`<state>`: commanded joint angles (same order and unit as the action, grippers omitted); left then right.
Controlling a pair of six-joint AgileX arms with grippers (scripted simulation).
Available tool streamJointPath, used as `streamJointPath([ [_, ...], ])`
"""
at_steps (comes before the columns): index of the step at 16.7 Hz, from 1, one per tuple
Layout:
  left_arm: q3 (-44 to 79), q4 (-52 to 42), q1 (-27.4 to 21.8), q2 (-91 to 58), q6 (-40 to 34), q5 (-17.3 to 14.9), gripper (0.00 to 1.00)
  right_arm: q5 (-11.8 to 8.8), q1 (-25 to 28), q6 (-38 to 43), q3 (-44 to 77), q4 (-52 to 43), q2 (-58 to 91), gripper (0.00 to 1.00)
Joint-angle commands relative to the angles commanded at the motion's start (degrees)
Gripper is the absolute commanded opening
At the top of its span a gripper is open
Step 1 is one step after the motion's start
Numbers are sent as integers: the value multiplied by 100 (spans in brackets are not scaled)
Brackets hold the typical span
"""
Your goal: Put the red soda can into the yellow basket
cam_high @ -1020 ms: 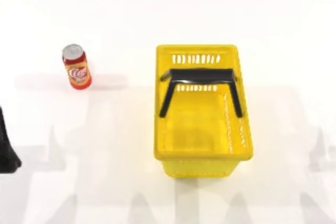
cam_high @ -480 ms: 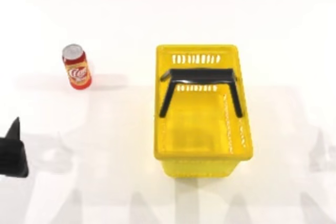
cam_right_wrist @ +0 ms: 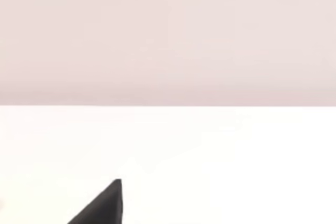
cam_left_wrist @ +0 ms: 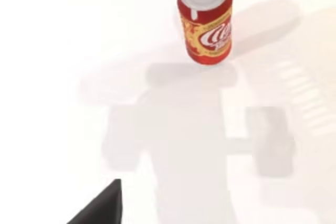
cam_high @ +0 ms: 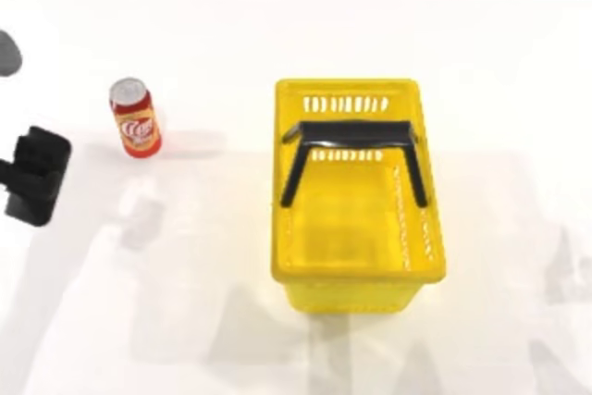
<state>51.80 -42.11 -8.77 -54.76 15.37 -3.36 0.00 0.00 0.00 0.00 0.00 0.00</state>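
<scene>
The red soda can (cam_high: 136, 118) stands upright on the white table at the far left; the left wrist view shows its silver top and cream swirl logo (cam_left_wrist: 206, 22). The yellow basket (cam_high: 356, 270) sits in the middle of the table, its black handles (cam_high: 351, 134) folded across the far half. My left gripper (cam_high: 37, 173) hovers left of the can and slightly nearer, apart from it and open, holding nothing. Only one dark fingertip (cam_left_wrist: 107, 207) shows in its wrist view. My right arm is outside the top view; its wrist view shows one fingertip (cam_right_wrist: 107, 207) over bare table.
The white table (cam_high: 203, 256) spreads between can and basket, crossed by faint arm shadows. A pale back wall (cam_right_wrist: 168, 35) rises beyond the table's far edge.
My left gripper has risen from the top view's lower left edge toward the far side, and now sits about level with the can. Can and basket have not moved.
</scene>
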Motion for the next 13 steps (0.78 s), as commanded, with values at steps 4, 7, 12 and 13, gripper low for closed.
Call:
streamJointPath([
  [4,2575,-1069,-184,-2189,617,19,100,0,0,0,0,0,0,100],
  [7,4333,-1767,-258,-3829,1057,73,100,0,0,0,0,0,0,100],
  [12,6517,-2831,-279,-6346,1657,196,100,0,0,0,0,0,0,100],
  [13,6817,-3027,-274,-6774,1750,219,100,0,0,0,0,0,0,100],
])
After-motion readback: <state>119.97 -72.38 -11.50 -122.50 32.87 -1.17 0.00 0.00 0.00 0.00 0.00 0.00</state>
